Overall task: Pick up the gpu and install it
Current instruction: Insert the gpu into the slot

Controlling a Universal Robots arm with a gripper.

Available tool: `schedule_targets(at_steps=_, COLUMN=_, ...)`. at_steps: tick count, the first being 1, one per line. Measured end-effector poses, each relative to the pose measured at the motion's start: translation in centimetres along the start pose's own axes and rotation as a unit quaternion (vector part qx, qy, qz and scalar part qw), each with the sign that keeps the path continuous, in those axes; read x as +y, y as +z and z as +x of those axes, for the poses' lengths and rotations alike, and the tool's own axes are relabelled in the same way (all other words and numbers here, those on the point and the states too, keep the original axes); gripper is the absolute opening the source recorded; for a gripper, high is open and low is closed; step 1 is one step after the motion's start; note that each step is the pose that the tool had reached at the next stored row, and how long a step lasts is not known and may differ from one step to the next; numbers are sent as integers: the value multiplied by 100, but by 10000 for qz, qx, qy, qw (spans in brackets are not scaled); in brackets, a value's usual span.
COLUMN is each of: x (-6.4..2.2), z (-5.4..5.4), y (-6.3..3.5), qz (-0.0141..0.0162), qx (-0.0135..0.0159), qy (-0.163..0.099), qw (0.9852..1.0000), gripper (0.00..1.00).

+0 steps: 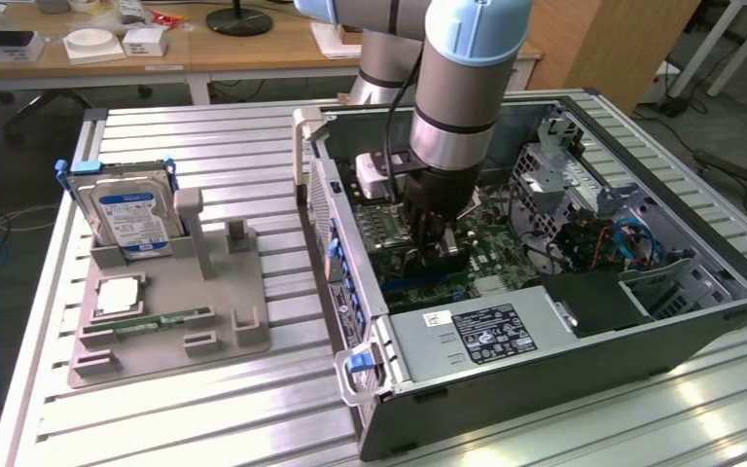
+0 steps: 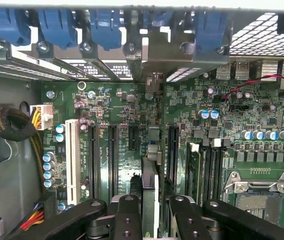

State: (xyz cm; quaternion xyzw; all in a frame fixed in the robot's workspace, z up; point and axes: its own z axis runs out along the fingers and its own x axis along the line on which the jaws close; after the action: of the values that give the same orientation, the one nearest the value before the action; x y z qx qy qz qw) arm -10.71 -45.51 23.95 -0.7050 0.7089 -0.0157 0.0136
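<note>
Wrist view: the pincer is clenched on the gpu, holding it on edge among the motherboard slots, presumably to seat its connector. The case lies open-side up on the table.

The tabletop I am working over is silvery aluminium, ribbed in long parallel stripes. Near its edge on the exterior view's left, the tray is plain grey, the hard drive silver with a blue-and-white label, and the memory stick green. The computer case is dark grey outside, and its power supply is silver with a black label. The arm is grey with pale blue bands. In the wrist view the motherboard is green, speckled with blue-topped capacitors. Its slots are black, except one that is white. The latches are bright blue. My pincer is black, and the gpu is dark with a silvery strip.
</note>
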Motion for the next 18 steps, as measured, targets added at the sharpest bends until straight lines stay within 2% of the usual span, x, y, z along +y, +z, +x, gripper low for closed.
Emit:
schedule_targets(at_steps=8, x=25, z=1, y=41, qz=-2, qx=1, qy=-2, qw=10000, gripper=26)
schedule_targets(at_steps=18, x=40, z=0, y=43, qz=1, qx=1, qy=-1, qw=10000, gripper=26)
